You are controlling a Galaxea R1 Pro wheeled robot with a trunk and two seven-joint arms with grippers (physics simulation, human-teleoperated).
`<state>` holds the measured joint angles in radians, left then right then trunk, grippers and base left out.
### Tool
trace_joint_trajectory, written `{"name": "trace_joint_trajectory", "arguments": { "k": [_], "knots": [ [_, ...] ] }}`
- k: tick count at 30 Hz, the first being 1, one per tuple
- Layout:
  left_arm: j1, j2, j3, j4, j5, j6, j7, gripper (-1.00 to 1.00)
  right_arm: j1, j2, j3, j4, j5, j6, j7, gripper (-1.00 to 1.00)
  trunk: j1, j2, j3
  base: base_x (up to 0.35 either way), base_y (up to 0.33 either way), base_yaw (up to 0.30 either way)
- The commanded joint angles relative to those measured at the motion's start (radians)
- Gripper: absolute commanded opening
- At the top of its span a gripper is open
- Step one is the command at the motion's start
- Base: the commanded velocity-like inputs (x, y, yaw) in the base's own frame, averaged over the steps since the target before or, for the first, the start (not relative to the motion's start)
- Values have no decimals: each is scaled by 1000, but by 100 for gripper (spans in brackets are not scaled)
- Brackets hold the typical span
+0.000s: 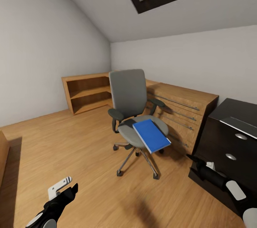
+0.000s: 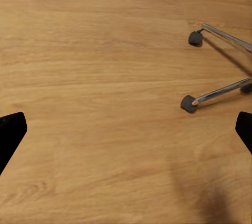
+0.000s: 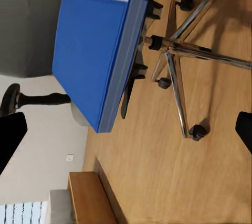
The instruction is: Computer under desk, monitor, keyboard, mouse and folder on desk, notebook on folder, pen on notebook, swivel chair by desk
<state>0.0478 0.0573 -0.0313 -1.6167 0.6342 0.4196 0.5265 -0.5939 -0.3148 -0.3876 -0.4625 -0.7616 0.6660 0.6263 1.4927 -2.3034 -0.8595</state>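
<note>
In the bedroom, the grey swivel chair [image 1: 129,94] stands mid-floor on its chrome base. The blue folder [image 1: 151,135] lies flat on the seat and overhangs its front edge. The right wrist view sees the folder [image 3: 94,51] side-on above the chair base [image 3: 176,51]. My right gripper [image 1: 194,158] hangs open and empty, low and right of the chair, beside the desk's dark drawer unit [image 1: 228,142]. It is also open in its wrist view [image 3: 126,135]. My left gripper [image 1: 67,187] is open over bare floor, and its wrist view [image 2: 126,129] faces two chair castors [image 2: 188,103].
A light wooden dresser [image 1: 185,108] runs along the wall behind the chair, and a low open shelf [image 1: 87,92] fills the corner. The desk's glossy black top [image 1: 235,114] is at the right edge. Wood floor [image 1: 71,142] stretches left of the chair.
</note>
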Motion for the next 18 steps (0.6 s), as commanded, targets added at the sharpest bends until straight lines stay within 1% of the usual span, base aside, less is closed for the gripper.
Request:
{"name": "trace_joint_trajectory", "arguments": {
  "k": [1,3,4,7,15,18],
  "knots": [
    [0,1,-3,-2,9,1,9,100,-2,-1,-2,1,1,12,16,100,4,-8,-4,0,0,0],
    [0,1,-7,-2,9,1,9,100,-3,-5,1,2,4,24,44,100,11,-22,-10,0,0,0],
    [0,2,-15,-2,9,1,9,100,-3,-11,3,3,6,41,72,100,15,-29,-13,0,0,0],
    [0,2,-25,-2,9,1,9,100,-4,-20,5,5,8,69,108,100,27,-50,-23,0,0,0],
    [0,2,-34,-2,9,0,10,100,-4,-33,7,5,7,126,162,100,57,-106,-48,0,0,0],
    [0,2,-34,-2,9,0,11,100,-4,-33,6,4,8,129,165,100,69,-127,-57,0,0,0]
  ]
}}
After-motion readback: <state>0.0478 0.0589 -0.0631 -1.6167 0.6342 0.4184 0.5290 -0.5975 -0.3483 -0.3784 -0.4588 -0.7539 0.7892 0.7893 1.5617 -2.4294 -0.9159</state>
